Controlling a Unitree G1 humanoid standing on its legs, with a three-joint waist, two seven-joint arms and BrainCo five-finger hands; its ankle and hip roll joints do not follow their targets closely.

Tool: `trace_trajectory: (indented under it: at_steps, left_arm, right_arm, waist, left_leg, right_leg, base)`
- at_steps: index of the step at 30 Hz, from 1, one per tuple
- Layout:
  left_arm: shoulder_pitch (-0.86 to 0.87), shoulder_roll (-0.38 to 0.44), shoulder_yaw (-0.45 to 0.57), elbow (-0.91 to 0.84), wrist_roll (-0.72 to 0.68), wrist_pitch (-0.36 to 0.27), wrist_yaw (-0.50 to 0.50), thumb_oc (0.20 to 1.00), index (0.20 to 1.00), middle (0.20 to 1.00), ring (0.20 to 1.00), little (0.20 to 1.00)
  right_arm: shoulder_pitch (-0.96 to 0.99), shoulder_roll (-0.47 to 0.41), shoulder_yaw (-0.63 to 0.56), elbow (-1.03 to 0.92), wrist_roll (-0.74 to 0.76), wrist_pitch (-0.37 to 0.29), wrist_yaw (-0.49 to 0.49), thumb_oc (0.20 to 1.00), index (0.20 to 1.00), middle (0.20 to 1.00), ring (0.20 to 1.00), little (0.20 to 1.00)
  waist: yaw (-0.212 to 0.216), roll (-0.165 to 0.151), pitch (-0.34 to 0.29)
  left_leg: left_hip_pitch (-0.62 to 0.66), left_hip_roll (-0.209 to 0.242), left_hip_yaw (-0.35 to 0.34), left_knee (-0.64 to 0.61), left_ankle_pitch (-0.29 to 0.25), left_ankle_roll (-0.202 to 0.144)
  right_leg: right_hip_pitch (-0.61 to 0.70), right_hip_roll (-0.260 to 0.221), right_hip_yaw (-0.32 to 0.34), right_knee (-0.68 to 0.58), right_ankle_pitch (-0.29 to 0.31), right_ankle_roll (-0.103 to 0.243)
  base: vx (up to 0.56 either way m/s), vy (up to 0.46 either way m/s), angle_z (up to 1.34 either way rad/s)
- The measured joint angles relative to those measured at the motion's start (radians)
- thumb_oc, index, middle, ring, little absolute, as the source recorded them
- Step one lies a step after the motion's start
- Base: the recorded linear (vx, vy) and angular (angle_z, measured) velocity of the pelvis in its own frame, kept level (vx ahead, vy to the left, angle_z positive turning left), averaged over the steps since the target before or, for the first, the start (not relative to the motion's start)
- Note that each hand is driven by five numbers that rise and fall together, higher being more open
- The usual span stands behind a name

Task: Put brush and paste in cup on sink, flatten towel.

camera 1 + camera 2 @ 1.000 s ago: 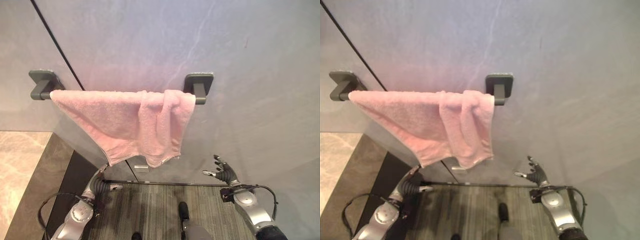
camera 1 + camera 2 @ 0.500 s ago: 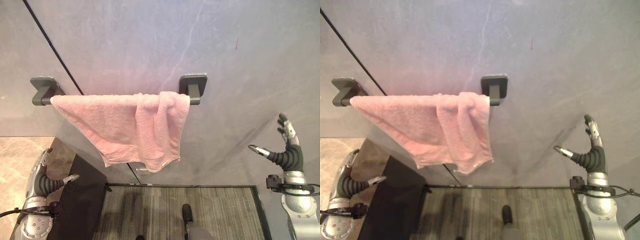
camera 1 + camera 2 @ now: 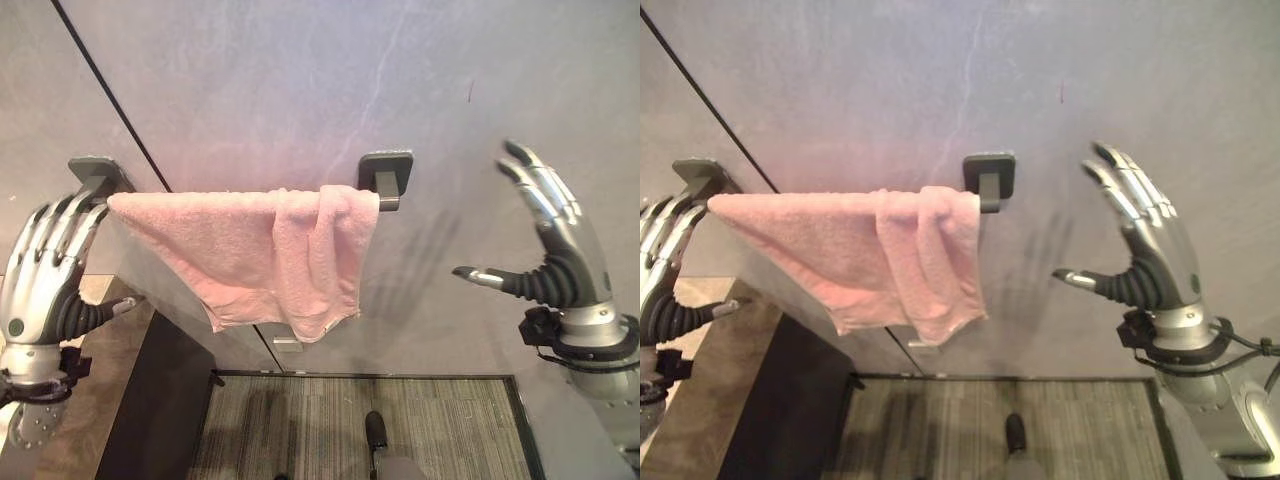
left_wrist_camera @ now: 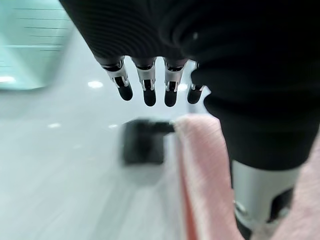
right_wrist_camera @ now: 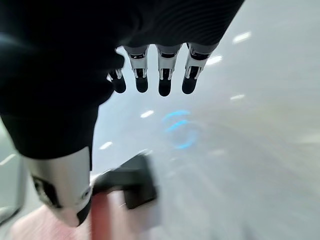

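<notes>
A pink towel (image 3: 265,245) hangs over a dark grey towel bar fixed on a grey wall (image 3: 300,80) with faint pale veins. The bar sits on 2 square dark brackets: the left bracket (image 3: 95,175) is just beside the towel's left end, and the right bracket (image 3: 386,172) is touching its right end. The towel is not flat. Its left part is spread along the bar, while its right part is bunched in thick folds and hangs lower, to a point below the bar.

A thin dark seam (image 3: 110,95) runs slanted down the wall and passes behind the towel near the left bracket. Below the towel, the floor is covered by a striped grey mat (image 3: 380,420) inside a dark frame. Left of the mat there is a dark panel (image 3: 150,410), and further left a beige stone-like surface (image 3: 100,380) with pale veining.

The left hand (image 3: 40,270) is raised just beside the towel's left end and the left bracket, with straight fingers and holding nothing; I cannot tell if the fingertips touch the bracket. The right hand (image 3: 555,240) is raised right of the towel, well apart from it, with the fingers straight, the thumb stretched toward the towel, and nothing in it.
</notes>
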Motion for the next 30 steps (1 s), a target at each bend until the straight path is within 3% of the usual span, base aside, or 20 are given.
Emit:
trace_trajectory:
  at_steps: [6, 12, 16, 24, 30]
  left_arm:
    - [-0.079, 0.092, -0.085, -0.016, 0.021, -0.021, 0.000, 1.000, 1.000, 1.000, 1.000, 1.000]
    - [-0.117, 0.118, -0.142, -0.004, 0.027, -0.038, -0.005, 1.000, 1.000, 1.000, 1.000, 1.000]
    - [-0.118, 0.123, -0.155, 0.041, 0.029, -0.032, -0.015, 1.000, 1.000, 1.000, 1.000, 1.000]
    - [-0.134, 0.118, -0.158, 0.064, 0.028, -0.031, -0.029, 1.000, 1.000, 1.000, 1.000, 1.000]
    - [-0.154, 0.118, -0.159, 0.064, 0.028, -0.032, -0.040, 1.000, 1.000, 1.000, 1.000, 1.000]
  right_arm:
    - [-0.209, -0.044, 0.164, -0.001, -0.060, 0.008, -0.038, 1.000, 1.000, 1.000, 1.000, 1.000]
    - [-0.325, -0.121, 0.305, 0.013, -0.070, 0.026, -0.019, 1.000, 1.000, 1.000, 1.000, 1.000]
    - [-0.417, -0.123, 0.411, 0.035, -0.108, 0.040, 0.014, 1.000, 1.000, 1.000, 1.000, 1.000]
    - [-0.614, -0.124, 0.550, 0.042, -0.126, 0.049, 0.097, 1.000, 1.000, 1.000, 1.000, 1.000]
    - [-0.650, -0.120, 0.563, 0.061, -0.125, 0.051, 0.153, 1.000, 1.000, 1.000, 1.000, 1.000]
  waist:
    - [0.005, 0.000, 0.000]
    - [0.015, -0.001, 0.001]
    - [0.021, -0.003, 0.002]
    - [0.032, -0.008, 0.005]
    - [0.039, -0.015, 0.009]
  left_leg:
    - [0.012, -0.001, 0.002, 0.000, 0.000, 0.000]
    - [0.012, -0.003, 0.003, 0.000, -0.001, 0.000]
    - [0.013, -0.004, 0.003, 0.000, -0.001, 0.001]
    - [0.012, -0.005, 0.003, 0.000, -0.002, 0.001]
    - [0.008, -0.005, 0.002, 0.000, -0.002, 0.001]
  right_leg:
    - [0.010, -0.001, 0.000, 0.000, 0.000, 0.000]
    - [0.009, -0.001, 0.003, 0.000, 0.000, 0.000]
    - [0.008, -0.001, 0.006, 0.000, 0.000, 0.000]
    - [0.008, -0.002, 0.005, 0.000, 0.000, 0.000]
    - [0.006, -0.003, 0.003, 0.000, 0.000, 0.000]
  base:
    - [0.00, 0.000, 0.00]
    - [0.00, 0.000, 0.00]
    - [0.00, 0.001, -0.01]
    - [0.00, 0.000, 0.00]
    - [0.00, 0.000, 0.00]
